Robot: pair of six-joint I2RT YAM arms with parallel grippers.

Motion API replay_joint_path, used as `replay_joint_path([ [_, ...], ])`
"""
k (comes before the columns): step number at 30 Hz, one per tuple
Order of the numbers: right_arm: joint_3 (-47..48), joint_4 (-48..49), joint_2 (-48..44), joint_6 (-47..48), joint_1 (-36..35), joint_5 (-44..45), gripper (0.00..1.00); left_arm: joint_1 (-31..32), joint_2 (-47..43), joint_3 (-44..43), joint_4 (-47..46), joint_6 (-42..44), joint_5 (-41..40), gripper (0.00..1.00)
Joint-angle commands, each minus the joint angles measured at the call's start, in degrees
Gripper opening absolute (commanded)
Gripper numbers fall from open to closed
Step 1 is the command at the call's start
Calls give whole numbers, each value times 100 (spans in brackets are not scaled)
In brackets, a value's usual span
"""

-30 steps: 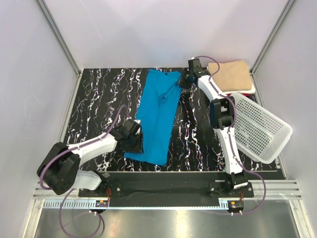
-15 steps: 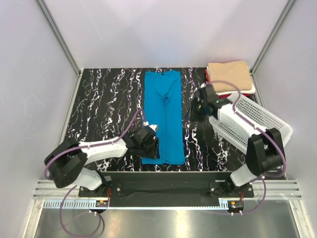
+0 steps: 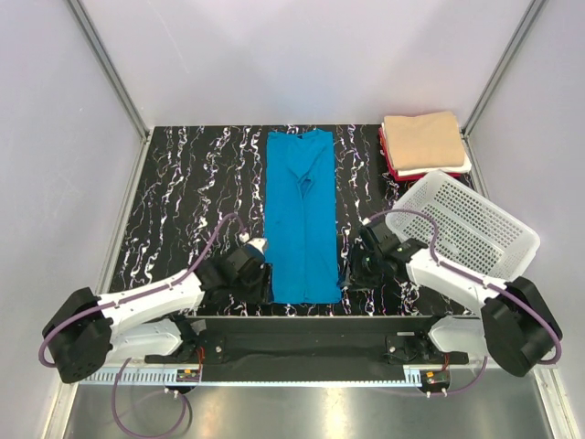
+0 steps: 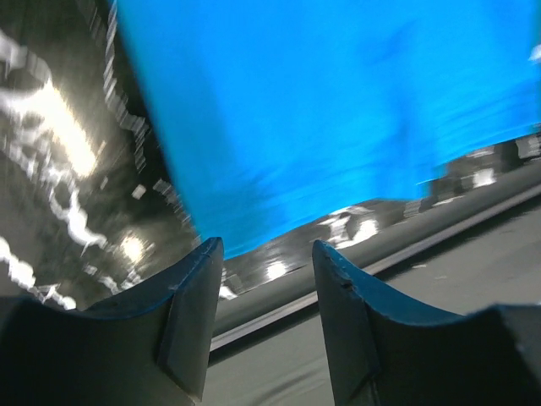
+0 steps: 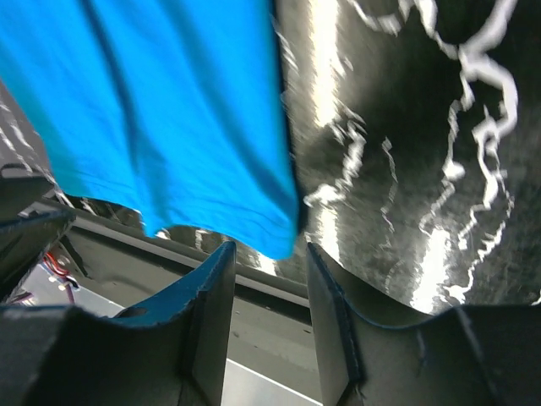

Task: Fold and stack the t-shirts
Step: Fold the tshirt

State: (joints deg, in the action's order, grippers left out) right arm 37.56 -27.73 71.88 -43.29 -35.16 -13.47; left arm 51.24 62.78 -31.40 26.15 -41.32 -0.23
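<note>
Turquoise tee [image 3: 302, 219]; black white-veined table [image 3: 183, 201]; white basket [image 3: 475, 233]

T-shirts, 4 total: 1 turquoise-blue t-shirt [image 3: 302, 219] lying flat in a long strip, plus 3 folded in one stack: 1 tan t-shirt [image 3: 422, 137], 1 red t-shirt [image 3: 391, 166], 1 white t-shirt [image 3: 454, 168]. 1 white perforated basket [image 3: 475, 233]. 2 robot arms: left arm [image 3: 155, 297], right arm [image 3: 448, 274].

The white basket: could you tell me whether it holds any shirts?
No, the basket shows only its bare perforated floor; the folded shirts sit beyond it.
</note>
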Motion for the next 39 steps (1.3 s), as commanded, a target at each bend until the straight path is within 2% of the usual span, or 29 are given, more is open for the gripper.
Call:
replay_joint_path([
  [1, -345, 452, -340, -312, -79, -182, 46, 8, -143, 265, -171, -279, -100, 53],
  [6, -609, 750, -332, -241, -79, -331, 47, -106, -170, 459, -207, -438, -170, 54],
  [14, -969, 1304, -25, -338, -88, -463, 48, -562, -433, 749, -295, -430, 145, 55],
  [17, -1023, 1401, 142, -330, -88, -454, 44, -729, -618, 775, -242, -386, 207, 56],
  [21, -1110, 1472, 231, -321, -88, -516, 25, -1010, -715, 723, -146, -228, 453, 56],
  [23, -1180, 1489, 187, -312, -88, -516, 11, -1134, -759, 749, -207, -227, 558, 57],
  [26, -1260, 1481, 99, -303, -97, -525, 2, -1257, -741, 810, -338, -254, 770, 57],
  [28, -1304, 1481, 37, -303, -97, -507, 2, -1275, -662, 837, -356, -236, 665, 57],
  [31, -1304, 1489, -33, -329, -97, -551, 23, -1275, -469, 985, -663, -271, 857, 57],
  [34, -1321, 1481, -191, -373, -97, -630, 36, -1292, -311, 1153, -1094, -420, 1235, 56],
  [37, -1391, 1489, -314, -417, -97, -674, 38, -1292, -223, 1189, -1192, -421, 1306, 54],
  [39, -1409, 1489, -341, -417, -97, -665, 38, -1292, -188, 1136, -1026, -368, 1140, 50],
])
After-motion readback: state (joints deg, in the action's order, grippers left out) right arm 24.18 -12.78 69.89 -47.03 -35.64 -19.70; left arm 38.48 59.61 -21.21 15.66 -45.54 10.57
